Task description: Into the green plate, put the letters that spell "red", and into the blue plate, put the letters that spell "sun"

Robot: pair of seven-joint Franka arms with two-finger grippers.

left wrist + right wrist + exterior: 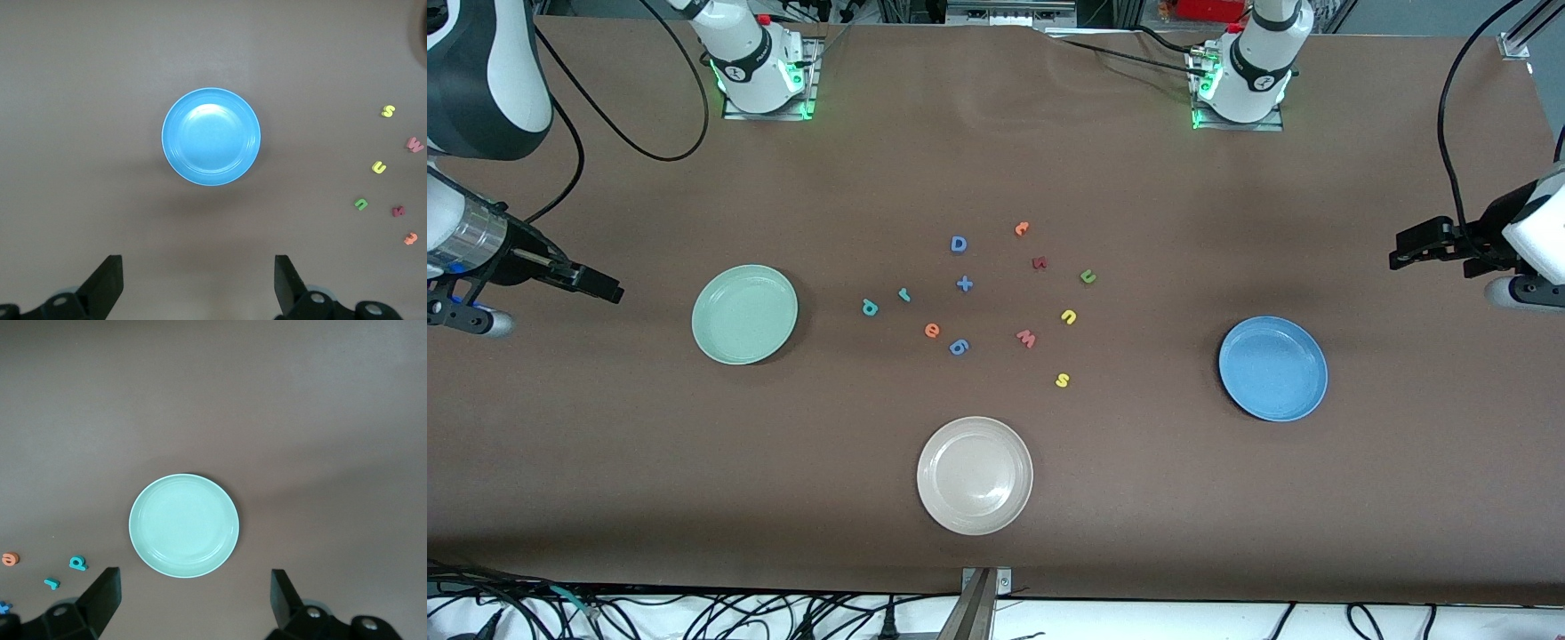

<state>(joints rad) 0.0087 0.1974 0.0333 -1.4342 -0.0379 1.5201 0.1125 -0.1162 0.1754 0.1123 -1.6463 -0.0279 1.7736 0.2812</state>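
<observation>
Currently my right tool (609,289) and left tool (1400,253) wait spread apart, empty, at their desk ends beside the green plate (744,314) and blue plate (1272,368); the letters lie between, so I should descend squarely over the small teal letter r (870,308).

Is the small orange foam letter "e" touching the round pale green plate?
Apart. In the front view, bare brown table separates the orange foam "e" from the pale green plate, with the teal letters lying between them.
</observation>
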